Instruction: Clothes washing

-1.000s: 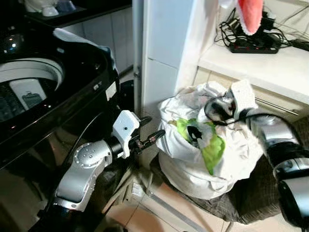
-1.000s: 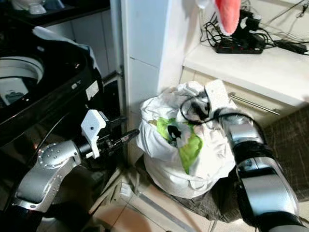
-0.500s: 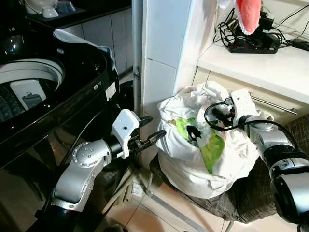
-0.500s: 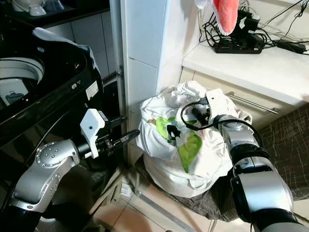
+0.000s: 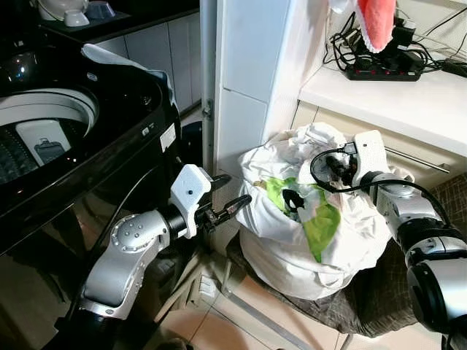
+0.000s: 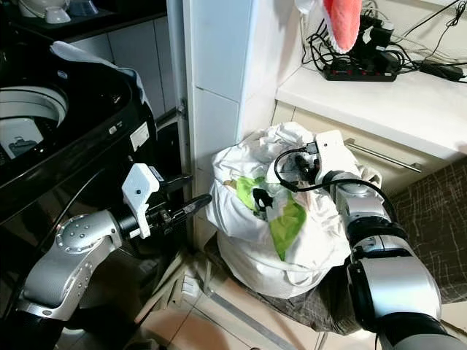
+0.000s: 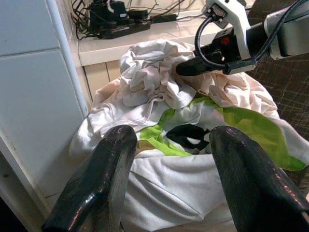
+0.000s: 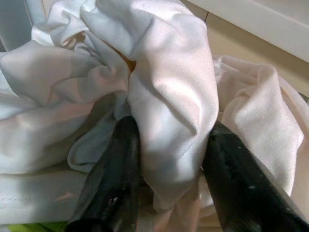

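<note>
Nearest me, my left gripper (image 5: 232, 205) hangs in the open gap between the washing machine (image 5: 109, 138) and the laundry heap, its two black fingers spread apart with nothing between them, pointing right at the heap. It sits just beside the pile's left edge but apart from it.

The pile of clothes (image 5: 306, 219) is a rounded mound of white cloth with a bright green garment (image 5: 321, 222) showing on its front. It rests on a dark cushion (image 5: 379, 299) low against the cabinet. I can't tell whether a bag or basket holds it; the cloth covers whatever is beneath.

My right gripper (image 8: 169, 179) is at the top of the mound, its fingers open on either side of a thick fold of white cloth (image 8: 174, 111) that bulges up between them.

On the left, the washing machine's lid is up and the pale drum rim (image 5: 51, 106) shows; the drum's inside is partly cut off by the frame edge, but I can see a grey rectangular piece in it.

Farther back, a white pillar (image 5: 248, 65) stands between machine and cabinet. The counter (image 5: 394, 98) carries a tangled power strip (image 5: 383, 69), with something red (image 5: 378, 22) hanging above it, cut off at the top.
</note>
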Available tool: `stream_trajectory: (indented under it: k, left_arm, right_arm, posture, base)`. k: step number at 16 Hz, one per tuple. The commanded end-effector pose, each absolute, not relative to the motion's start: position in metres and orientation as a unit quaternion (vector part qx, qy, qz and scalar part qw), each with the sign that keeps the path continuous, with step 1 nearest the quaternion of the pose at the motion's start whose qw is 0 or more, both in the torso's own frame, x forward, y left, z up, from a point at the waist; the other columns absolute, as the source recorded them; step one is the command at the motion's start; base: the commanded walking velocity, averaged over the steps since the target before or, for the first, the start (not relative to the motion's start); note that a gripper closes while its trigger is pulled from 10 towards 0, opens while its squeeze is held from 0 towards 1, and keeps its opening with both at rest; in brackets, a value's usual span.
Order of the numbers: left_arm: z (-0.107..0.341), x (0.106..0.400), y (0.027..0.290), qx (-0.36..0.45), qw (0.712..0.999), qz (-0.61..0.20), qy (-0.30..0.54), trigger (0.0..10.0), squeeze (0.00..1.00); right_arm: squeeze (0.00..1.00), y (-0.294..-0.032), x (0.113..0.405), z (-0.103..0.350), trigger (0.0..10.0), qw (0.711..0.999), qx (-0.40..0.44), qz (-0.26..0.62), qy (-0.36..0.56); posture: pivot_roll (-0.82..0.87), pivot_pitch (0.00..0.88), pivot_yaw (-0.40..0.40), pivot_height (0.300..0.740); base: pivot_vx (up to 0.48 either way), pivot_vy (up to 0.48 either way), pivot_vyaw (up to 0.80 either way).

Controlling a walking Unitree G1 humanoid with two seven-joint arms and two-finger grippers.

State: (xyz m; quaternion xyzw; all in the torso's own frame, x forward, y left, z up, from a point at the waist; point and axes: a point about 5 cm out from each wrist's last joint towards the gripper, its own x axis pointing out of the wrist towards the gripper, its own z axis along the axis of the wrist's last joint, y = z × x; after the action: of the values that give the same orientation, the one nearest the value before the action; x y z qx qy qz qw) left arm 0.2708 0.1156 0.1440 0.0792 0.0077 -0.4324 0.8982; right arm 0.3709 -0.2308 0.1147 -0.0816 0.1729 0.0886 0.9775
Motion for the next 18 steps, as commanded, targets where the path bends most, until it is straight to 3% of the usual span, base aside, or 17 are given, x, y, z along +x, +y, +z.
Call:
stream_trajectory:
  k: [1,9,14,18]
  left_arm:
    - [0.147,0.269,0.113,0.079,0.896,-0.437,0.004,10.0,0.0]
    - [0.146,0.271,0.113,0.083,0.897,-0.433,0.006,10.0,0.0]
    - [0.155,0.281,0.118,0.093,0.922,-0.375,-0.027,10.0,0.0]
    - [0.182,0.289,0.12,0.088,0.925,-0.359,-0.084,10.0,0.0]
  right_arm:
    - [0.0,-0.231,0.373,0.118,0.0,0.979,-0.083,0.087,0.164]
    - [0.0,-0.233,0.372,0.12,0.0,0.981,-0.08,0.089,0.155]
    - [0.0,-0.239,0.379,0.149,0.0,0.994,0.004,0.081,0.077]
    - [0.0,-0.235,0.373,0.205,0.0,0.983,0.066,0.174,-0.009]
  posture:
    - [0.07,0.0,-0.049,0.74]
    - [0.06,0.0,-0.046,0.74]
    - [0.06,0.0,-0.066,0.74]
    - [0.04,0.0,-0.054,0.74]
  base:
    - [0.0,0.0,0.0]
    - [0.0,0.0,0.0]
    - [0.0,0.0,0.0]
    - [0.0,0.0,0.0]
